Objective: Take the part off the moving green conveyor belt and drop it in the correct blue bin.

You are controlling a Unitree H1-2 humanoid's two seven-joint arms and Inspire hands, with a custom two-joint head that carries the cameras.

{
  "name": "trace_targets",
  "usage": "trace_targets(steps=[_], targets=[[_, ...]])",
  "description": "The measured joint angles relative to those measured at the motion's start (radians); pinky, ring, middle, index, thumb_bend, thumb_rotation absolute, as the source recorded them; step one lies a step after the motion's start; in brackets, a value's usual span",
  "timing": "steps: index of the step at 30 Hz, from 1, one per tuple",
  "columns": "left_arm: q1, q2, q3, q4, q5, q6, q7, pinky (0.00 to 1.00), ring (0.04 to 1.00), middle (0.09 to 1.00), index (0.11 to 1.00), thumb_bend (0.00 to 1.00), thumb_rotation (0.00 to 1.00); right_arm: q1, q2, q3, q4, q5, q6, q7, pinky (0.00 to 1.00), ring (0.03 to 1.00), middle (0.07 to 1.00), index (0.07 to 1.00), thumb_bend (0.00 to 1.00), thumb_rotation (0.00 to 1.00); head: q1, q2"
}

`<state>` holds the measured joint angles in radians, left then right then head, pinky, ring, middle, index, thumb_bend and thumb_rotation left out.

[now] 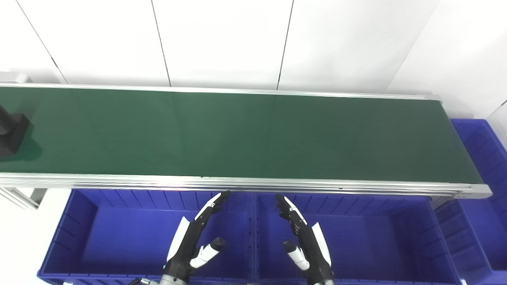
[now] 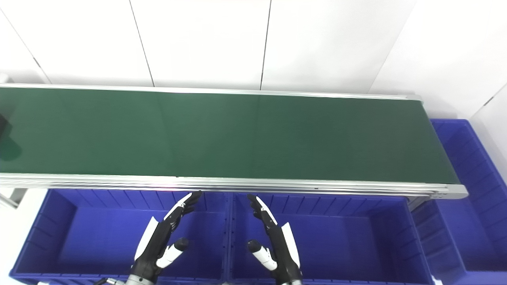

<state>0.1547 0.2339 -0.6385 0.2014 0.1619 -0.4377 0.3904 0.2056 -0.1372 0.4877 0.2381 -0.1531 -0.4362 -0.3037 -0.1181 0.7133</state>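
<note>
Blue bins are sitting nearest — the left bin (image 1: 130, 237) and the middle bin (image 1: 356, 237) — and above their shared wall the left hand (image 1: 194, 241) and right hand (image 1: 305, 241) are hovering, fingers spread, holding nothing. Beyond them the green belt (image 1: 245, 134) is lying bare except at its far-left edge, where a dark part (image 1: 12, 130) is entering, partly cut off. Risk, as I judge it: reaching late — the part may be riding past toward the end bin (image 1: 479, 158).

A small factory-style sorting station: a green conveyor belt (image 1: 237, 134) in an aluminium frame, blue plastic bins (image 1: 344, 237) below, white panelled walls (image 1: 222, 39).
</note>
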Motion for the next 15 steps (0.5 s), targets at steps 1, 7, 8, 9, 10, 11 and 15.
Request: trace_targets(steps=[1,7,8,9,10,11,15], targets=[[0.0,0.0,0.0,0.0,0.001,0.0,0.002,0.88,0.903,0.914,0.882,0.77,1.0,0.0,0.0,0.0,0.0,0.0,0.0,0.0,0.88,0.914,0.927,0.91,0.9,1.0,0.0,0.0],[-0.004,0.001,-0.003,0.001,0.001,0.0,0.004,0.88,0.905,0.915,0.881,0.77,1.0,0.0,0.0,0.0,0.001,-0.002,0.0,0.0,0.87,0.913,0.926,0.908,0.9,1.0,0.0,-0.002],[-0.004,0.001,-0.003,0.001,0.001,0.0,0.004,0.88,0.905,0.914,0.881,0.77,1.0,0.0,0.0,0.0,0.001,-0.001,0.0,0.0,0.88,0.914,0.927,0.908,0.9,1.0,0.0,-0.002],[-0.004,0.001,-0.003,0.001,0.001,0.0,0.004,0.87,0.904,0.914,0.88,0.77,1.0,0.0,0.0,0.0,0.001,0.0,0.0,0.0,0.88,0.915,0.927,0.908,0.9,1.0,0.0,-0.002],[-0.005,0.001,-0.004,0.001,0.001,0.0,0.004,0.87,0.904,0.913,0.88,0.76,1.0,-0.001,0.0,0.0,0.002,0.001,0.0,0.0,0.88,0.915,0.927,0.908,0.9,0.99,0.0,-0.002],[-0.005,0.001,-0.005,0.001,0.001,0.0,0.004,0.87,0.904,0.913,0.881,0.77,1.0,-0.001,0.0,0.0,0.002,0.002,0.0,0.0,0.88,0.914,0.926,0.907,0.9,0.99,0.0,-0.002],[-0.006,0.001,-0.007,0.003,0.001,0.0,0.004,0.88,0.911,0.918,0.886,0.77,1.0,-0.001,0.0,0.0,0.002,0.002,0.0,0.0,0.88,0.914,0.926,0.907,0.9,0.99,0.002,-0.002]])
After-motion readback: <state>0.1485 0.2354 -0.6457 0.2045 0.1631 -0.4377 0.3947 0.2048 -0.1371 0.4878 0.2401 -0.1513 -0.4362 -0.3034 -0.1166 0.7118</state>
